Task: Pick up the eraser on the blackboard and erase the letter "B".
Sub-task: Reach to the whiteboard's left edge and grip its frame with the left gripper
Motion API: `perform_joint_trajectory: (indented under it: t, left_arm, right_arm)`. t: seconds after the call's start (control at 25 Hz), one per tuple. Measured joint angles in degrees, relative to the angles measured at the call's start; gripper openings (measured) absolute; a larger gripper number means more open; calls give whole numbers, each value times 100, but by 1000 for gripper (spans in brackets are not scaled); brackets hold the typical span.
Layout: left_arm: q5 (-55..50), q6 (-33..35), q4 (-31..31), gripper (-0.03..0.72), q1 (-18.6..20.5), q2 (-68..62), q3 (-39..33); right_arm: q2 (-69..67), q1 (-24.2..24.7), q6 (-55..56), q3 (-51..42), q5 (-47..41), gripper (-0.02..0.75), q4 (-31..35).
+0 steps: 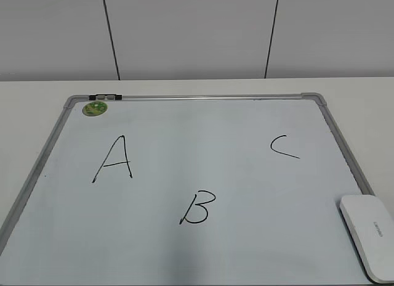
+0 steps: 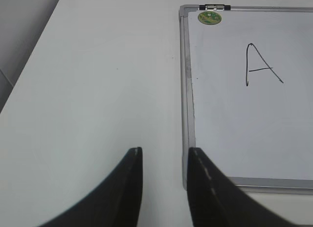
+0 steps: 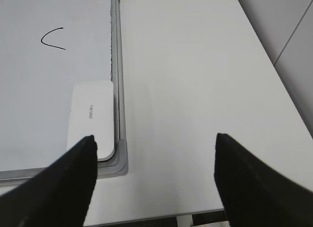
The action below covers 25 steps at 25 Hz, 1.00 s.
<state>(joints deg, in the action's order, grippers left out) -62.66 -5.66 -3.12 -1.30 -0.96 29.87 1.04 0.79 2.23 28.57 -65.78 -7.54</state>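
The eraser [image 3: 92, 118] lies flat in the near right corner of the blackboard [image 1: 184, 126], its long side tucked against the silver frame, just ahead of and slightly inboard of the left finger of the right hand [image 3: 154, 153]. That hand hangs above the worktop [image 3: 195, 80] with its fingers spread wide and nothing between them; most of its gap sits over bare worktop outside the frame, so it would need to shift inward toward the board to centre on the block. The left hand [image 2: 164, 161] hovers at the opposite near corner, its fingers a narrow gap apart and empty, with the frame edge running just ahead of its right finger; the eraser is well out of its reach. The eraser looks like a rigid, glossy plastic shell, probably light and stiff, and its smooth rounded surface is likely to be slippery under the finger pads. The best hold seems to be across its short width, at mid-length, so the block stays level and its wiping face can press flat. The frame touching one long side may block a finger from dropping in there, so nudging the block inward first, or gripping the two short ends, could be safer. The letter "B" [image 1: 197, 207] sits near the board's middle, well inboard of the right hand, between the "A" [image 1: 112, 158] and the "C" [image 1: 283, 147], and is untouched.
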Motion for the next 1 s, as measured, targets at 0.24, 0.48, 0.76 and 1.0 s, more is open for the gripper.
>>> perform_joint_trajectory:
  t: [0.24,0.48,0.76,1.0]
  left_arm:
    - [0,0,0,240,0,0,0]
    - [-2,0,17,240,0,-13,0]
    - [14,0,22,241,0,-842,0]
    - [459,0,22,241,0,-2010,246]
  right_arm:
    - [0,0,0,0,0,554,0]
    - [0,0,0,0,0,554,0]
    - [0,0,0,0,0,554,0]
    - [0,0,0,0,0,554,0]
